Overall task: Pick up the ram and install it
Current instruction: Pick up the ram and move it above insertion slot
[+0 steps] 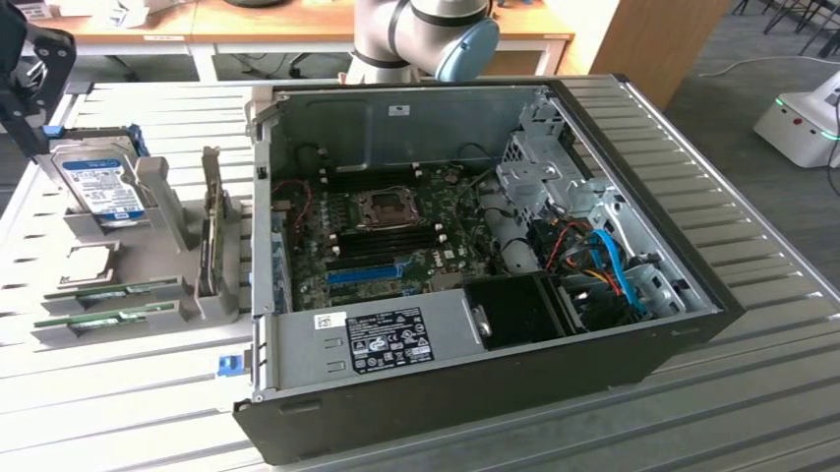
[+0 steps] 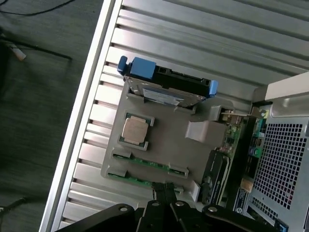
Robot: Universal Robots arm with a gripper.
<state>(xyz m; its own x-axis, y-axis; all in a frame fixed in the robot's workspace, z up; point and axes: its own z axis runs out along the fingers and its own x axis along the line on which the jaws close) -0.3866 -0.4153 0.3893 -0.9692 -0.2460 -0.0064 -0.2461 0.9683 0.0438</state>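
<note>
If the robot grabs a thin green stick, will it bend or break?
The green stick looks like a flat board, so it is probably stiff. It is thin, so likely light. Being so thin, it might snap if squeezed hard.

The exterior view looks down at an angle over case [image 1: 525, 388] and holder [image 1: 168, 192]. The wrist view faces down past the gripper [image 2: 164, 190], closer; both share the holder and drive [image 1: 105, 187].

claw [image 2: 164, 189] cut off at edge, ram [image 2: 126, 178] partly behind it
</note>
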